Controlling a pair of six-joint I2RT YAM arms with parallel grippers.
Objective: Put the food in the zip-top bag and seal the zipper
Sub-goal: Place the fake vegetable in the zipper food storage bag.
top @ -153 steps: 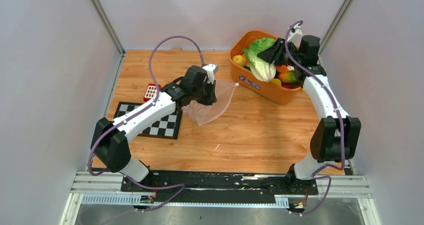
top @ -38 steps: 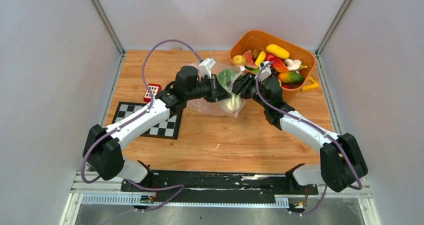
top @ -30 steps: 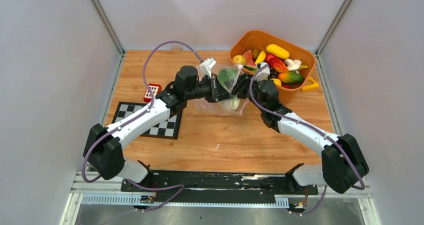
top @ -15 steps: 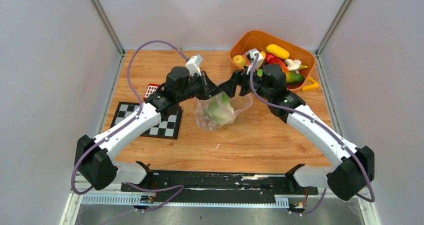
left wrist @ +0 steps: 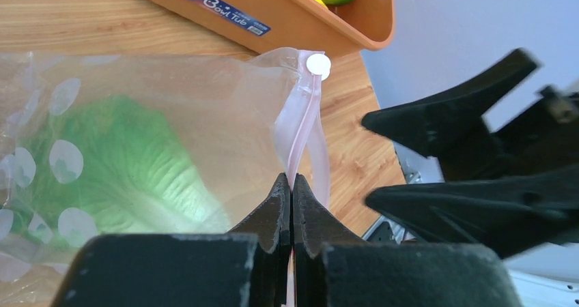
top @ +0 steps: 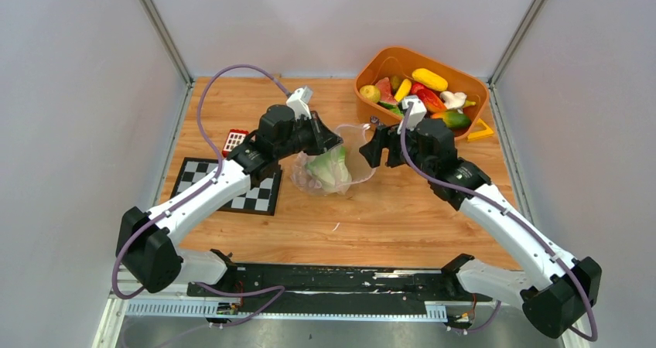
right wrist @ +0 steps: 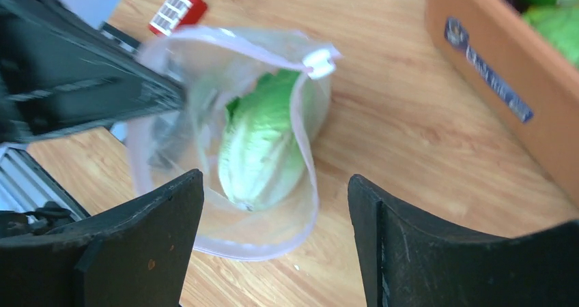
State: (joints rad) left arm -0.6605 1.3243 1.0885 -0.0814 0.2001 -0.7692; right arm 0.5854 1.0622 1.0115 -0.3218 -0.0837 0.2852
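While the left gripper (left wrist: 291,184) is clamping tight on the zipper (left wrist: 301,112), holding the mouth of the zip-top bag (top: 313,179) open mid-table, the right gripper (top: 371,145) is hovering empty with jaws spread, just beside the bag's rim and near the orange basket (top: 384,57); bare table (top: 402,216) is lying open toward the arms. Unlike 1 second ago, the cabbage (right wrist: 263,143) is lying released inside the bag, and the right gripper is backing clear.

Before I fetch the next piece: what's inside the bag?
One green cabbage lies inside the bag, visible through the clear plastic. Anything under the cabbage is hidden by it, so I cannot tell.
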